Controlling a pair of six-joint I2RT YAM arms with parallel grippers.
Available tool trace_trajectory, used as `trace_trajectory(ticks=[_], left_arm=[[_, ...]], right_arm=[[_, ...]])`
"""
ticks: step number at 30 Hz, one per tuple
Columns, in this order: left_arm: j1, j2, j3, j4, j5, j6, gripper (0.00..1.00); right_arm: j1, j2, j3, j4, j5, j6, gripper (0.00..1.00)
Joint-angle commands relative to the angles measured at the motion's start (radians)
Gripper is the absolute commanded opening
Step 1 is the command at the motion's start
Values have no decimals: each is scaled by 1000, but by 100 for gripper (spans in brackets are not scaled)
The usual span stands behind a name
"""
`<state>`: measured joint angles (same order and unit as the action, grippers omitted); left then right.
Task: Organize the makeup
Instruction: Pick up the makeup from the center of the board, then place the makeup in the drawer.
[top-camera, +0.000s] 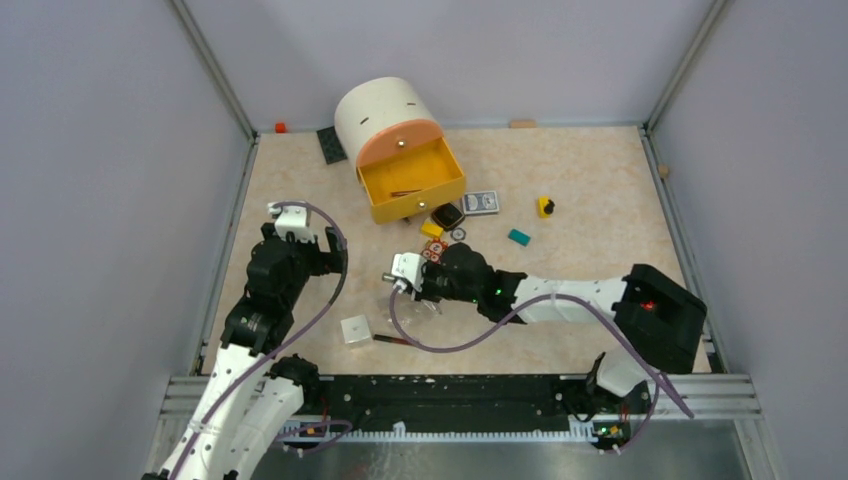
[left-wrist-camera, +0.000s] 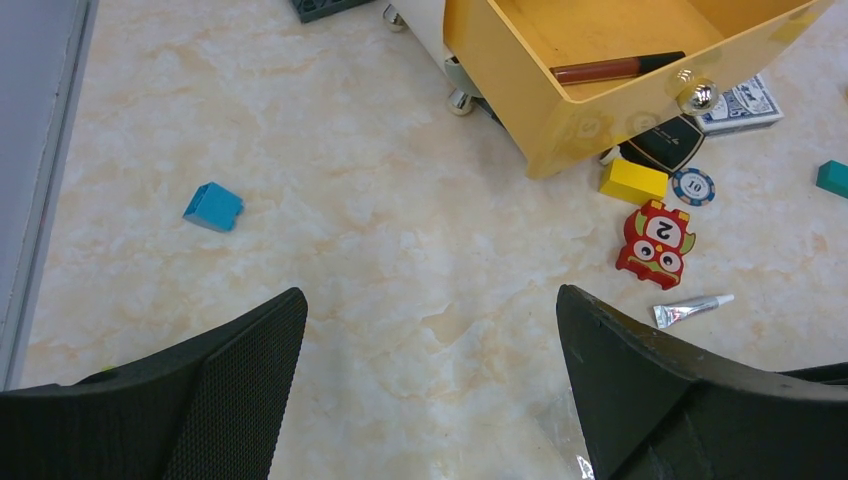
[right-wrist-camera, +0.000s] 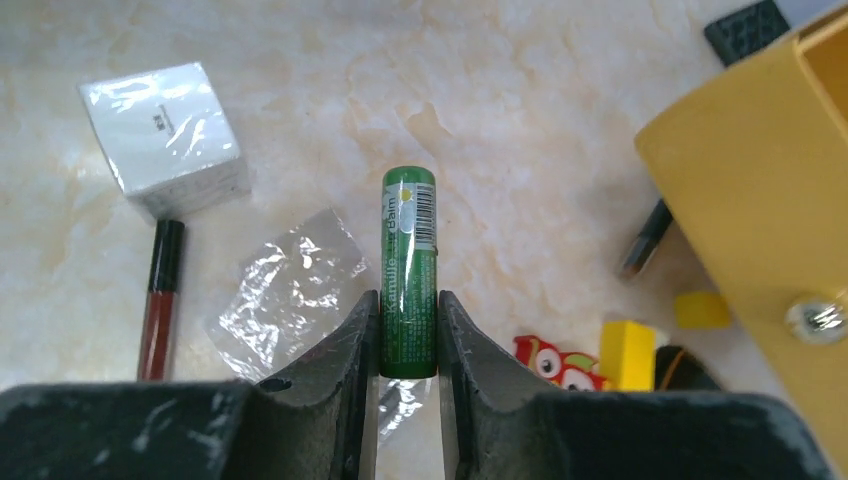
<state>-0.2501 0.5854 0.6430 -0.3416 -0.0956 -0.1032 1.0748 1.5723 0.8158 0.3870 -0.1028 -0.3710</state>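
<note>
My right gripper (right-wrist-camera: 408, 305) is shut on a green labelled tube (right-wrist-camera: 408, 265) and holds it above the clear pouch (right-wrist-camera: 290, 290); in the top view this gripper (top-camera: 405, 278) is mid-table, in front of the open yellow drawer (top-camera: 415, 205). A dark-red pencil (left-wrist-camera: 615, 68) lies in the drawer. A dark-red stick (right-wrist-camera: 160, 300) and a white wrapped box (right-wrist-camera: 165, 135) lie to the left. A black compact (left-wrist-camera: 670, 140) and a small silver tube (left-wrist-camera: 690, 310) lie near the drawer. My left gripper (left-wrist-camera: 430, 300) is open and empty over bare table.
Around the drawer front lie a yellow block (left-wrist-camera: 633, 182), a poker chip (left-wrist-camera: 692, 185), a red owl toy (left-wrist-camera: 655, 240) and the card deck (top-camera: 482, 202). A teal block (top-camera: 518, 237) lies to the right, and a blue block (left-wrist-camera: 213, 207) to the left.
</note>
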Motion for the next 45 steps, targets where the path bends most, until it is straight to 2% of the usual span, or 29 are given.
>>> trace_trajectory(ticks=[1,7,8,13,20,24,29,33,36,43,45], left_arm=[[5,-5,-2,49,-12,-6,99],[6,0,-1,47,-16,-7,99],[5,-3,0,46,-19,-6,99],[6,-11,1,43,-24,-8,99],[6,-16,0,42,-20,-8,99],[6,-16,1,42,-21,-8,99],[6,-25,-3,42,-23,-9,99],[6,-19,0,45,-13,-9,99],[6,-20,-1,45,-16,-9,99],[5,-22,-3,46,-21,-8,99],[6,-21,-2,46,-22,-8,99]], right_arm=[[-54,-84,118,-181,-108,-316,11],[-238,-67,347,-363,-308,-516,10],[-264,-46,427,-418,-339,-541,10],[-364,148,764,-754,-455,-655,9],[-415,458,1171,-1048,-508,-731,9],[-424,579,1331,-1129,-494,-729,9],[-431,607,1293,-1023,-474,-665,16],[-433,600,1262,-967,-469,-637,32],[-434,578,1228,-909,-450,-613,40],[-437,510,1188,-813,-400,-564,49],[-442,447,1122,-722,-395,-485,52]])
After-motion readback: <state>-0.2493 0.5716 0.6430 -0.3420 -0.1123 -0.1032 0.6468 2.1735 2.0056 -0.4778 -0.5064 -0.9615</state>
